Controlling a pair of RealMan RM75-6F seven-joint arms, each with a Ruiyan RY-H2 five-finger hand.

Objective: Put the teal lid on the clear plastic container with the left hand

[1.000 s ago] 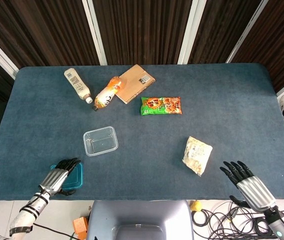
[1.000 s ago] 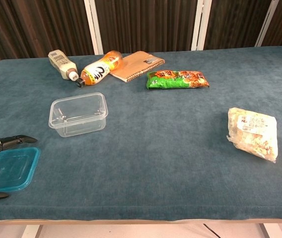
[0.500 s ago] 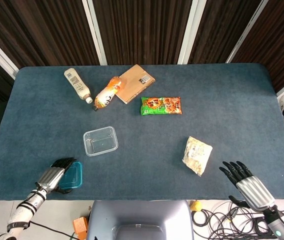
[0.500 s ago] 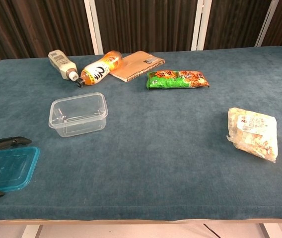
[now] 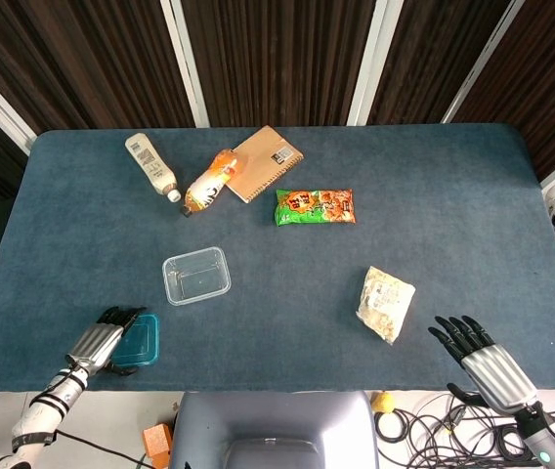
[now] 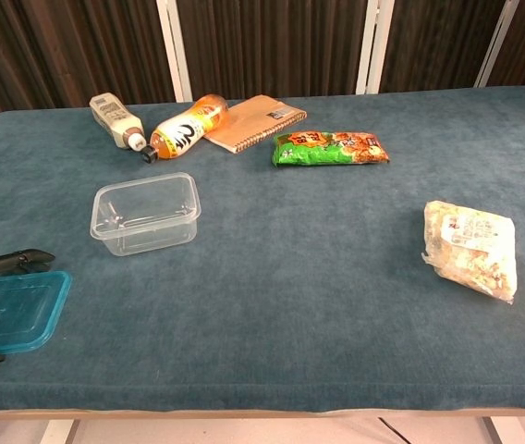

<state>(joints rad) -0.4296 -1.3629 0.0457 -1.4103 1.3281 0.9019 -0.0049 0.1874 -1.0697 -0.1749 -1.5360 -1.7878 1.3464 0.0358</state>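
Left fingers [image 5: 116, 317] splayed over the far-left edge of the lid [image 5: 142, 339], dark tips [image 6: 24, 258] reaching past its back rim, thumb low at its near side; real grip or mere touch cannot be told. Left hand [image 5: 95, 343] at the table's [image 5: 434, 215] near-left corner. Lid flat on the cloth, apart from the container [image 5: 196, 275] further in. Right hand [image 5: 483, 362] off the near-right edge, fingers spread, holding nothing. Beyond: bottles [image 5: 151, 166] [image 5: 209, 182], notebook [image 5: 265, 162], green packet [image 5: 315, 206], pale bag [image 5: 385, 303].
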